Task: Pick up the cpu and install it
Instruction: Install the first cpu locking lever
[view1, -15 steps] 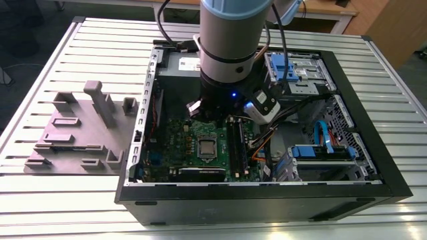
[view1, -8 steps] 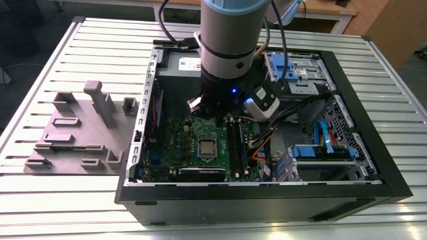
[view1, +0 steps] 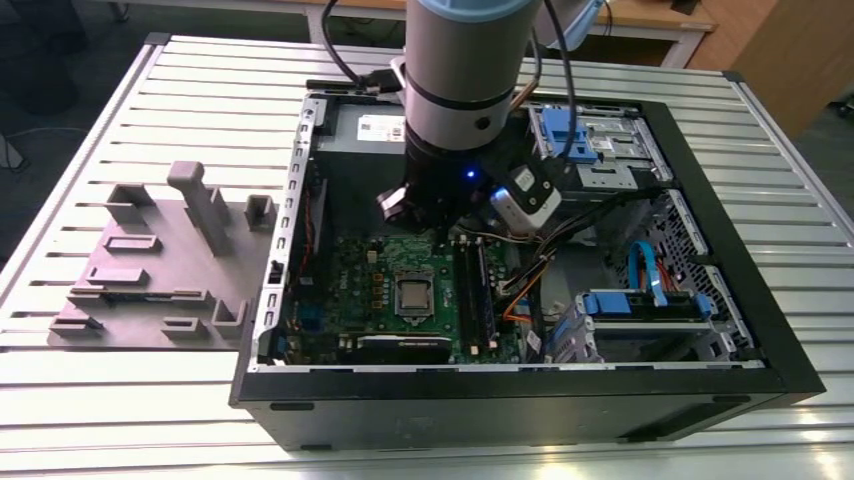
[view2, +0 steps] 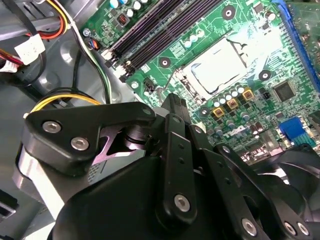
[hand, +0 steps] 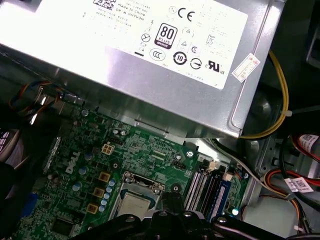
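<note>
The cpu (view1: 414, 293) lies flat in the metal socket frame on the green motherboard (view1: 354, 290), its silvery top facing up. It shows in both wrist views as a pale square (view2: 219, 69) (hand: 134, 205). My gripper (view1: 430, 224) hangs inside the open computer case, just above the board and a little behind the socket. Its black fingers (view2: 174, 106) come together to one tip, shut with nothing between them. The tip (hand: 172, 199) sits close beside the socket, apart from the cpu.
A grey plastic tray (view1: 160, 262) with raised blocks rests on the slatted table at the exterior view's left. The case holds a silver power supply (hand: 140, 50), memory slots (view2: 150, 30), loose cables (view2: 65, 100) and blue drive cages (view1: 641, 300).
</note>
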